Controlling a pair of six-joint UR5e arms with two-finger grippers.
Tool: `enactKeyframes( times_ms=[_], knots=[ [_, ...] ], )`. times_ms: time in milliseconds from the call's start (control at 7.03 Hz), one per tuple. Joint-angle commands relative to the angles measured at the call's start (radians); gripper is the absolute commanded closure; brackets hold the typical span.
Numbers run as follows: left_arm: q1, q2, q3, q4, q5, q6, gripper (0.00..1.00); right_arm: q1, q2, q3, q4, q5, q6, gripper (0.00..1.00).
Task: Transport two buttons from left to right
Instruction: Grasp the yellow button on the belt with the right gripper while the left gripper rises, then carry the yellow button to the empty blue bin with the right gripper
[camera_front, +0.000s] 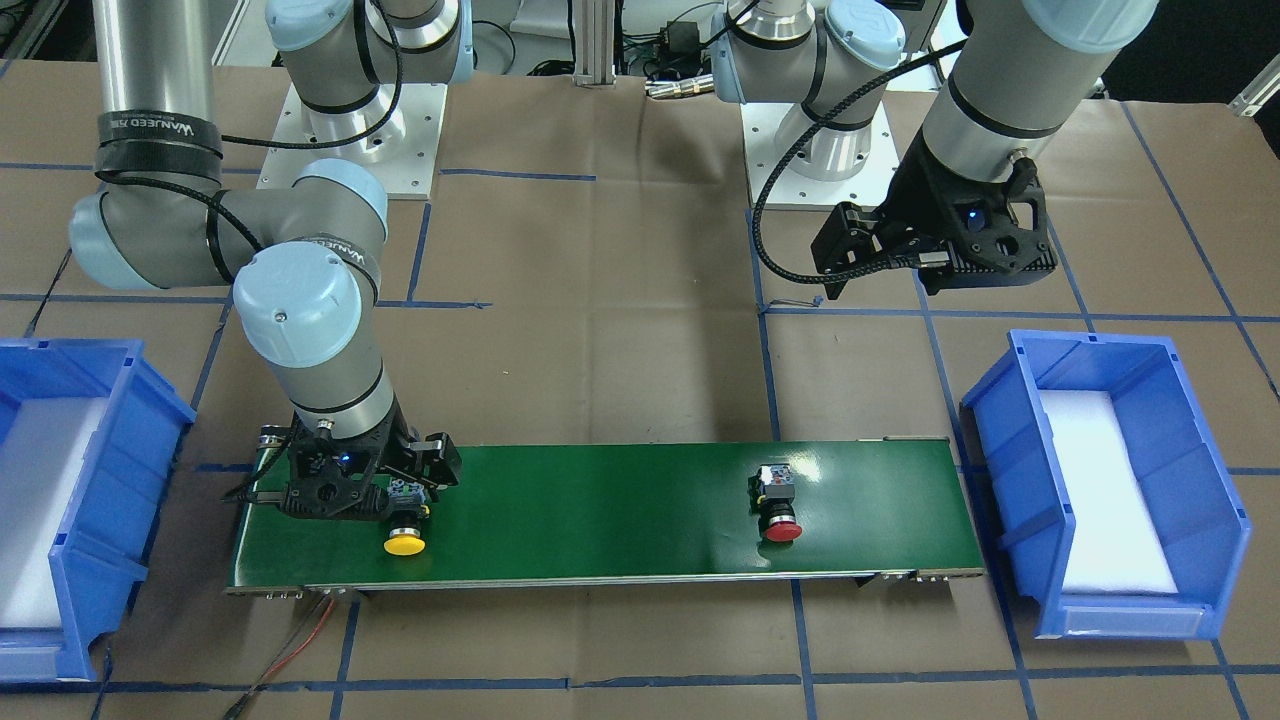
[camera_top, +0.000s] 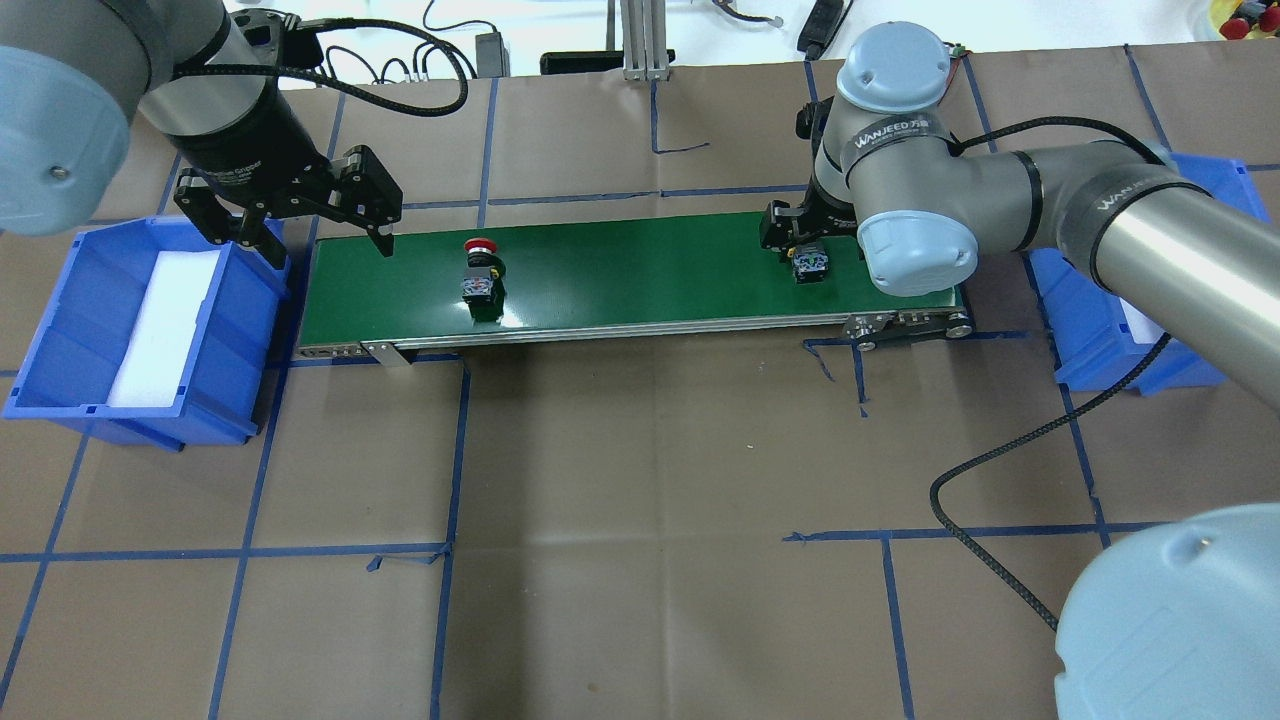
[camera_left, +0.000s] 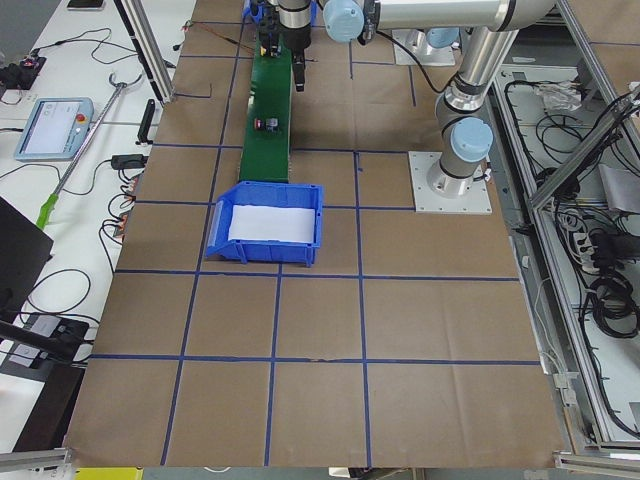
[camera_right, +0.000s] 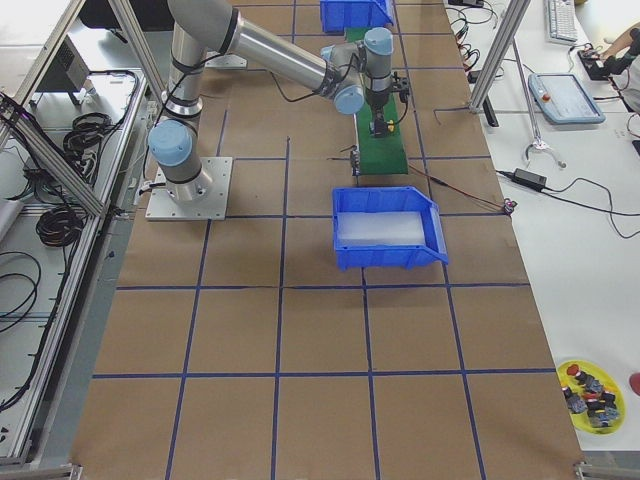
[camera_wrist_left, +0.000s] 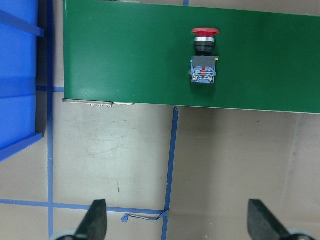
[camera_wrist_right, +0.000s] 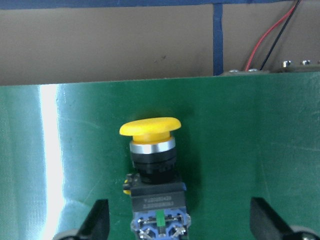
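The yellow button (camera_wrist_right: 150, 150) lies on its side at the right end of the green belt (camera_top: 650, 270). It also shows in the front view (camera_front: 405, 540). My right gripper (camera_wrist_right: 180, 225) is low over it. Its jaws are open and stand on either side of the grey rear body, apart from it. The red button (camera_wrist_left: 204, 55) lies on its side nearer the belt's left end and shows in the overhead view (camera_top: 480, 265) too. My left gripper (camera_top: 325, 245) is open and empty, raised over the table beside the belt, left of the red button.
A blue bin with a white pad (camera_top: 60, 330) stands just left of the belt. A second blue bin (camera_top: 1100, 340) stands at the right end, partly hidden by my right arm. Brown paper with blue tape lines covers the table.
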Motion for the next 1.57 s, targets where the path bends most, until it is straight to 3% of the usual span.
enactKeyframes(
  times_ms=[0,142,285,569,854,1138,1423],
  knots=[
    [-0.001,-0.003,0.0,0.0,0.0,-0.001,0.0,-0.002,0.025,-0.001,0.005,-0.002,-0.008,0.25],
    [-0.001,-0.001,-0.002,0.0,0.0,-0.001,0.0,-0.006,0.024,-0.009,0.017,-0.003,-0.018,0.81],
    [-0.001,-0.001,0.0,0.0,0.001,-0.001,0.0,-0.014,0.021,-0.015,0.02,-0.003,-0.021,0.94],
    [-0.001,-0.001,0.0,0.0,0.001,-0.001,0.0,-0.066,-0.033,-0.027,0.025,-0.038,-0.077,0.96],
    [-0.001,-0.001,0.0,0.0,0.001,-0.001,0.0,-0.206,-0.158,-0.107,0.26,-0.036,-0.193,0.95],
    [-0.001,0.0,0.0,0.0,0.001,-0.003,0.0,-0.398,-0.209,-0.176,0.397,-0.045,-0.487,0.95],
    [-0.001,0.0,0.0,0.0,0.001,-0.006,0.0,-0.59,-0.191,-0.164,0.398,-0.005,-0.724,0.96]
  ],
)
